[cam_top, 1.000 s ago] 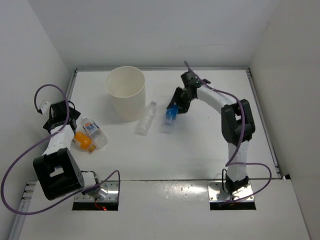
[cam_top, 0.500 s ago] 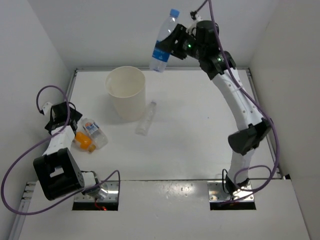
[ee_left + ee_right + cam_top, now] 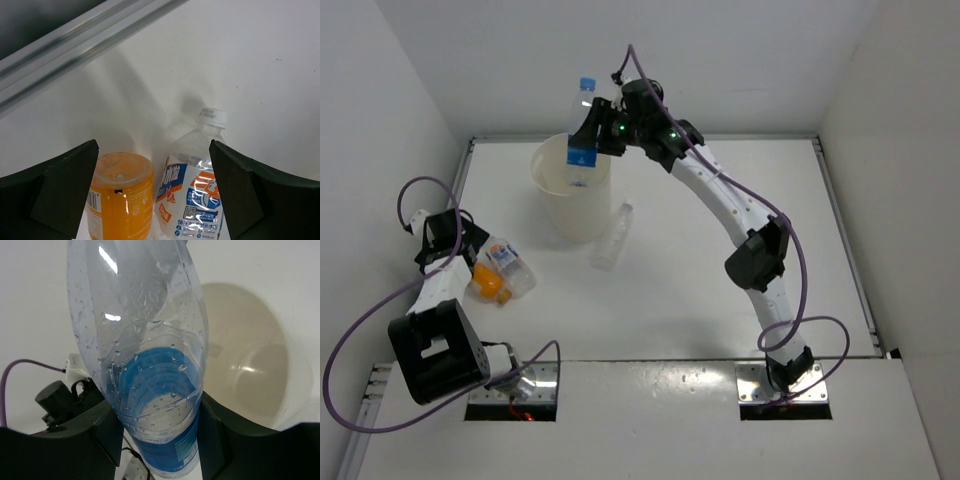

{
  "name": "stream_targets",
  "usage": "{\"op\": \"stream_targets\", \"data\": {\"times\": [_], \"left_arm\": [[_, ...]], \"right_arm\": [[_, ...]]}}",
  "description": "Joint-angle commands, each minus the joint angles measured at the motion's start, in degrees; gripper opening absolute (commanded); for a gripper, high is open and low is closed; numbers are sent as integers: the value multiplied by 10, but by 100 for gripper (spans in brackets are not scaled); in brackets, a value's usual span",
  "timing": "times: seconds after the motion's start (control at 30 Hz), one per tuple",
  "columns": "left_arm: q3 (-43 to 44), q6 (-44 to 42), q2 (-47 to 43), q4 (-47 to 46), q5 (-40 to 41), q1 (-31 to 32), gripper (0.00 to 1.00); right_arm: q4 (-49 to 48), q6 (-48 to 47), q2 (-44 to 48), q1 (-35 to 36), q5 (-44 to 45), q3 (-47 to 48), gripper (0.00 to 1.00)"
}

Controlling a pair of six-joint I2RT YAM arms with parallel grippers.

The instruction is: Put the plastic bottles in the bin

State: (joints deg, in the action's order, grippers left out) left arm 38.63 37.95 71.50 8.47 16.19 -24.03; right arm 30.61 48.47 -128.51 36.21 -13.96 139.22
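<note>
Blue bottle held over the bin, release pending.

The right gripper (image 3: 602, 130) is clamped on the blue bottle (image 3: 582, 135) near the far rim of the bin (image 3: 548, 165). It should centre the bottle over the mouth and lower it before letting go. Left of the bin, the left gripper (image 3: 152, 147) hangs with fingers wide apart around the orange bottle (image 3: 122, 195) and labelled bottle (image 3: 195, 190), holding nothing.

Both arms have white links and black joints. Purple cables (image 3: 420, 183) loop off the left arm (image 3: 440, 285) at nine o'clock and run along the right arm (image 3: 720, 195), where green lights (image 3: 620, 128) glow near the wrist.
</note>
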Motion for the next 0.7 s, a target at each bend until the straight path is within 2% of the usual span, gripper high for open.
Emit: {"op": "stream_targets", "data": {"times": [0.0, 0.13, 0.23, 0.27, 0.33, 0.37, 0.43, 0.47, 0.53, 0.57, 0.67], "left_arm": [[9, 1, -9, -13, -12, -1, 100], [9, 7, -9, -13, -17, -1, 100], [9, 13, -9, -13, -17, -1, 100], [9, 13, -9, -13, -17, -1, 100], [4, 19, -9, -13, -17, -1, 100], [4, 19, -9, -13, -17, -1, 100], [4, 19, -9, -13, -17, -1, 100], [4, 19, -9, -13, -12, -1, 100], [4, 19, -15, -13, -12, -1, 100], [4, 19, -15, -13, -12, -1, 100], [4, 19, -15, -7, -12, -1, 100]], "right_arm": [[-24, 5, 5, 12, 3, 35, 5], [-19, -1, -2, 25, 17, 35, 8], [-13, -7, -8, 26, 17, 35, 18], [-6, -15, -8, 26, 17, 35, 31], [-1, -21, -8, 26, 33, 35, 42], [-1, -21, -8, 26, 38, 35, 54], [4, -21, -3, 26, 38, 30, 66], [4, -26, -3, 19, 38, 30, 77], [4, -32, 12, 19, 50, 30, 90], [4, -32, 18, 14, 70, 30, 100], [9, -38, 39, 9, 103, 30, 100]]}}
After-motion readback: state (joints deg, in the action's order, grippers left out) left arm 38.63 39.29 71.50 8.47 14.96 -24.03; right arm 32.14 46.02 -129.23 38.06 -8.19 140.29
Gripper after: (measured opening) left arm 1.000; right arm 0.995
